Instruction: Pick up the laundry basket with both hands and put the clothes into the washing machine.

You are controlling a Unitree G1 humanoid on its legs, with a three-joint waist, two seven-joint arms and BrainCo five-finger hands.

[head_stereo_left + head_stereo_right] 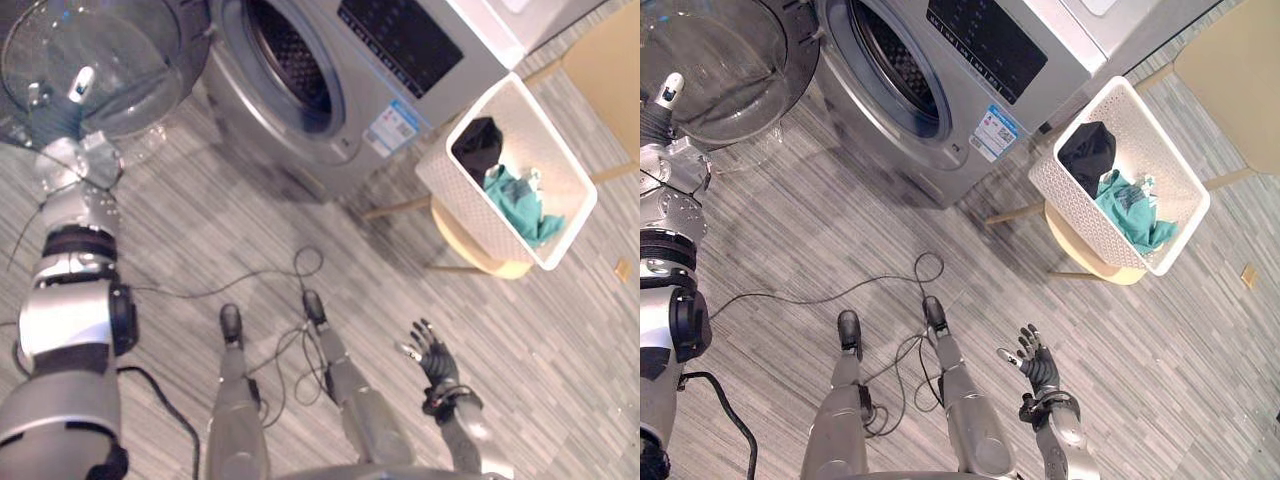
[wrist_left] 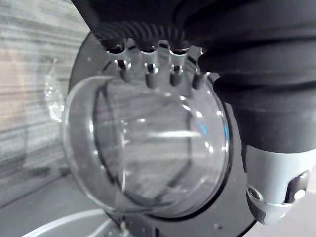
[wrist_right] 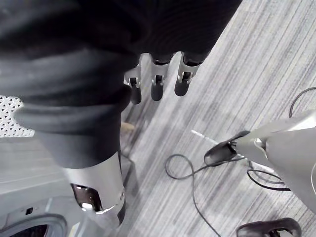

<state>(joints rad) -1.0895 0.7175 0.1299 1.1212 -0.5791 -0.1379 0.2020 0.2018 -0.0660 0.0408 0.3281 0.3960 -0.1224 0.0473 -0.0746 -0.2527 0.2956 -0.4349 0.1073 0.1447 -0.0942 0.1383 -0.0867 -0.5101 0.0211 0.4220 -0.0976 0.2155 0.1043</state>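
1. Presently, the laundry basket [image 1: 470, 205] sits on a wooden stool [image 1: 480, 258] just right of the washing machine [image 1: 365, 95], untouched by either hand.
2. It holds a black garment [image 1: 478, 145] and a teal garment [image 1: 520, 200].
3. The machine's drum [image 1: 290, 55] is exposed, with the glass door [image 1: 120, 60] swung wide to its left.
4. The left hand [image 1: 80, 85] holds straight fingers over that door.
5. The right hand [image 1: 432, 352] hangs in front of the machine, fingers spread, well apart from the basket.
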